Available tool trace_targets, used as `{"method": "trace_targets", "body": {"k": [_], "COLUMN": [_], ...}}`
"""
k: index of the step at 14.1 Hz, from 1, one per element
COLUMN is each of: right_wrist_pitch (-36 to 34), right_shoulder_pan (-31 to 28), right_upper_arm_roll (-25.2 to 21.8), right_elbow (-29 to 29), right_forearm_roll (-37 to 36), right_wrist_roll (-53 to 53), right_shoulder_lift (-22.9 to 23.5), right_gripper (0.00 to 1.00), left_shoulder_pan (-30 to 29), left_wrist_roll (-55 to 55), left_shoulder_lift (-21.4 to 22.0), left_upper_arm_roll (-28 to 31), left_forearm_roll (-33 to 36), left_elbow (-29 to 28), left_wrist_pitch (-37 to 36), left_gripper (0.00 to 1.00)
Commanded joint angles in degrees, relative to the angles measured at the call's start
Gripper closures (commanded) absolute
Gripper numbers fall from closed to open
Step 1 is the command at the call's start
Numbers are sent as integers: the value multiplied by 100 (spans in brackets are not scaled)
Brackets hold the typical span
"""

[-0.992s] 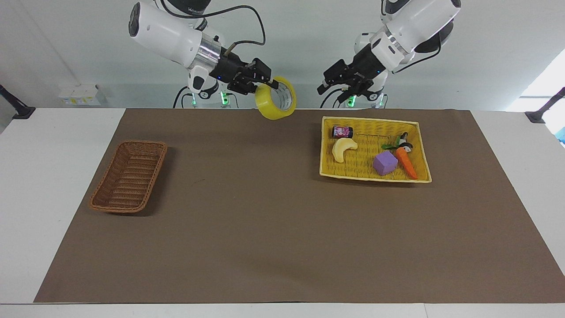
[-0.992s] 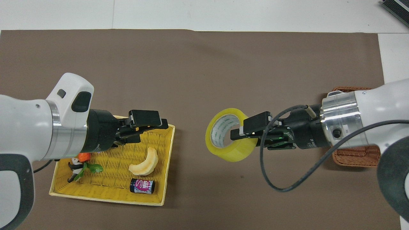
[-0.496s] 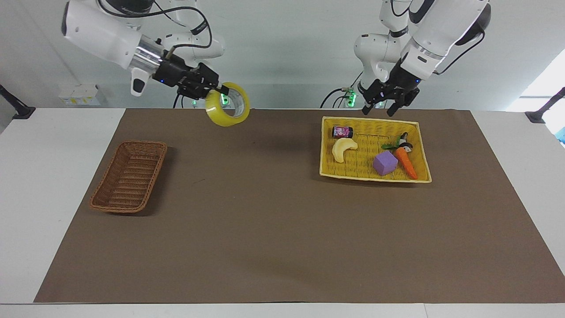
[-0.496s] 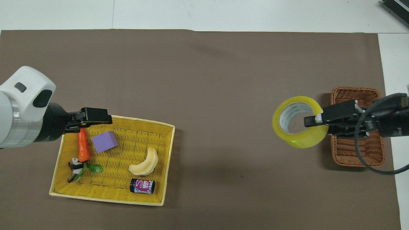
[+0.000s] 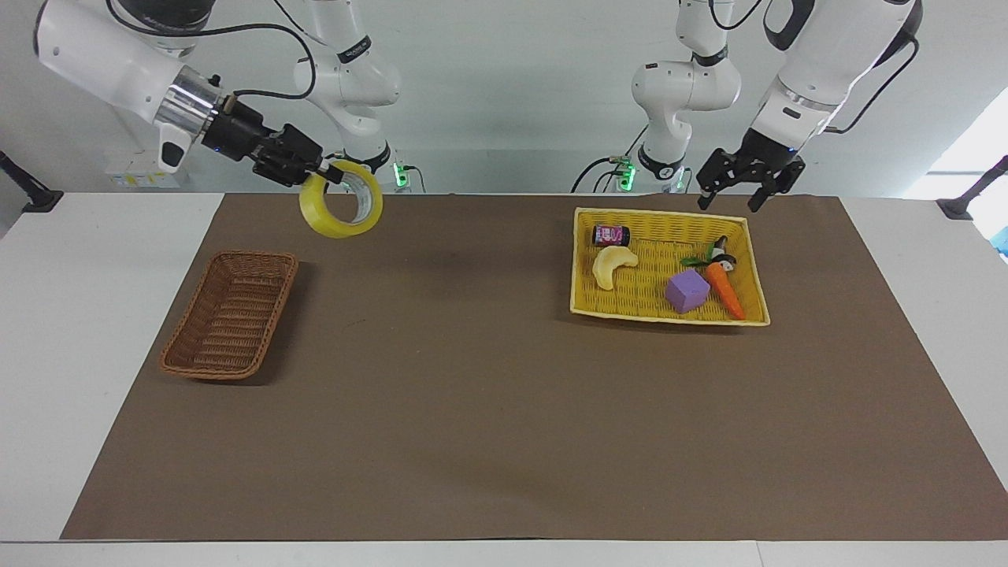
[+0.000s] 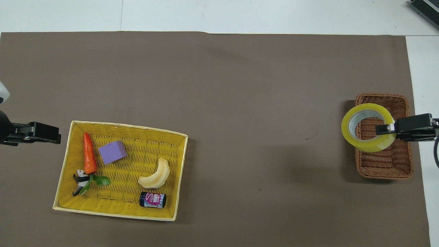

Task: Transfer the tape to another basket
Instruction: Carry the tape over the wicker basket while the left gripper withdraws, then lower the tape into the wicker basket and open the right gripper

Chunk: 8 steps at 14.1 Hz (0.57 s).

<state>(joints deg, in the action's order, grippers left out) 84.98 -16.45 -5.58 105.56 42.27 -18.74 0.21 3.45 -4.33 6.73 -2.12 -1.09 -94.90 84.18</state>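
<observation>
Both my arms are raised. My right gripper [image 5: 329, 175] pinches the wall of the tape [image 5: 342, 209], carrying it in the air over the wicker basket [image 6: 401, 171]. My left gripper [image 5: 739, 194], fingers spread, hangs high by the yellow tray's [image 5: 657, 219] left end.

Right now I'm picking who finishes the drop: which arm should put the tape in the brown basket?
Right: its pincer holds the tape near the basket; left pincer hangs open.
</observation>
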Motion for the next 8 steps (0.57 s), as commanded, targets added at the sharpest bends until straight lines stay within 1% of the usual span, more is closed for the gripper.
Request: {"method": "trace_targets", "body": {"k": [1, 3, 5, 6, 8], "right_wrist_pitch": [-43, 27, 63, 71, 150], "right_shoulder_pan": [-480, -727, -973, -1035, -1157], "right_upper_arm_roll": [83, 75, 74, 74, 74], "right_elbow": [-176, -185, -185, -185, -237], "right_forearm_roll": [-427, -754, -1018, -1202, -1292], "right_wrist_roll": [-1451, -2324, -2677, -2818, -3143], "right_shoulder_lift": [619, 936, 1173, 1262, 1437], "right_gripper": [100, 100, 100, 100, 100], "left_shoulder_pan": [-133, -301, -362, -415, -424], "left_wrist_roll": [404, 468, 704, 723, 696], "left_shoulder_lift": [-524, -524, -419, -366, -392], "left_upper_arm_roll": [-78, -78, -78, -78, -78], "left_forearm_roll": [135, 83, 74, 65, 56], "left_elbow": [710, 658, 377, 332, 402], "left_wrist_pitch": [-281, 114, 247, 257, 248], "left_gripper": [0, 0, 0, 0, 0]}}
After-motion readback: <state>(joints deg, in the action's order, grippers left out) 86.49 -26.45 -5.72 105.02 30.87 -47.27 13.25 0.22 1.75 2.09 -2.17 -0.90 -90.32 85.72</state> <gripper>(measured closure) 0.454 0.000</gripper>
